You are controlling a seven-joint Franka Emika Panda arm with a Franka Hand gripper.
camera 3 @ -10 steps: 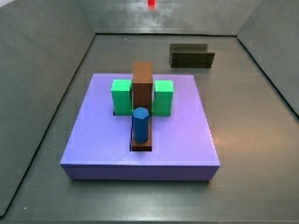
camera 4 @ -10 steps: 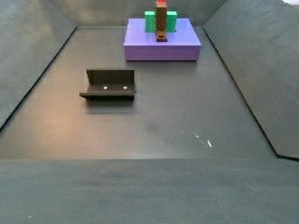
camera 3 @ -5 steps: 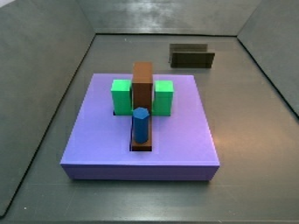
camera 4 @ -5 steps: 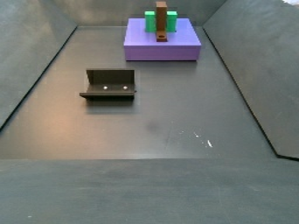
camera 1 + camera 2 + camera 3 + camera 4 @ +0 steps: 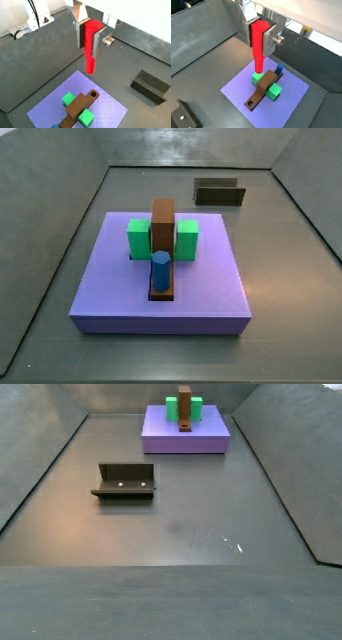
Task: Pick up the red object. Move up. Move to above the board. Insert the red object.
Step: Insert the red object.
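Now, peg: red object (image 5: 90, 45) pinched in gripper (image 5: 92, 36) — hanging upright, high over board (image 5: 107, 90).
Side views: neither gripper nor peg in frame.
Next: centre above hole in brown bar (image 5: 94, 93), clear of blue peg (image 5: 279, 67) — then lower straight, no tilt.

1 gripper (image 5: 92, 36) above board (image 5: 201, 288) holding 1 red peg (image 5: 91, 47); 1 blue peg (image 5: 160, 270), 2 green blocks (image 5: 139, 238), 1 brown bar (image 5: 163, 221), 1 fixture (image 5: 126, 481).
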